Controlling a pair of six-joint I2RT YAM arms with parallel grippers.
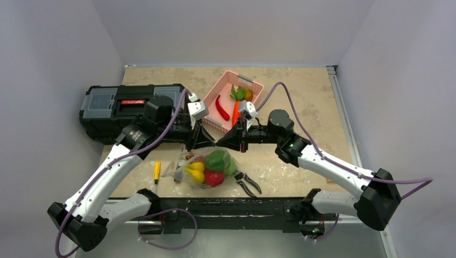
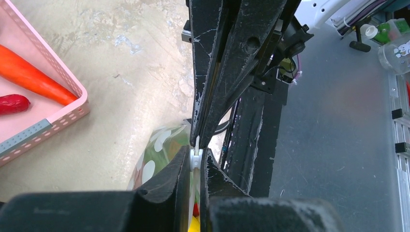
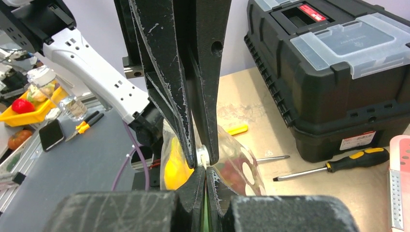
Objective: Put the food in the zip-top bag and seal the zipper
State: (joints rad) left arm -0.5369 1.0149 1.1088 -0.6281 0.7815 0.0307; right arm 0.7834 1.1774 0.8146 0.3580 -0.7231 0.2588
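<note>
The zip-top bag [image 1: 189, 161] lies on the table's near middle, holding the food: a yellow fruit [image 1: 194, 169], a green pepper [image 1: 217, 159] and a red round fruit [image 1: 213, 178]. Both grippers meet tip to tip just above its rim. My left gripper [image 2: 195, 153] is shut on the white slider of the zipper [image 2: 195, 158]. Facing it, my right gripper [image 3: 205, 170] is shut on the bag's rim strip right beside that slider [image 3: 201, 155]. In the top view the left gripper [image 1: 209, 144] and the right gripper [image 1: 221, 144] nearly touch. The rest of the zipper is hidden by the fingers.
A pink basket [image 1: 253, 83] behind the grippers holds a carrot [image 1: 236, 112] and a red chilli [image 1: 221, 108]. A black toolbox [image 1: 126, 107] stands at the back left. Pliers [image 1: 248, 184] lie right of the bag, and a yellow screwdriver [image 1: 157, 171] lies left of it.
</note>
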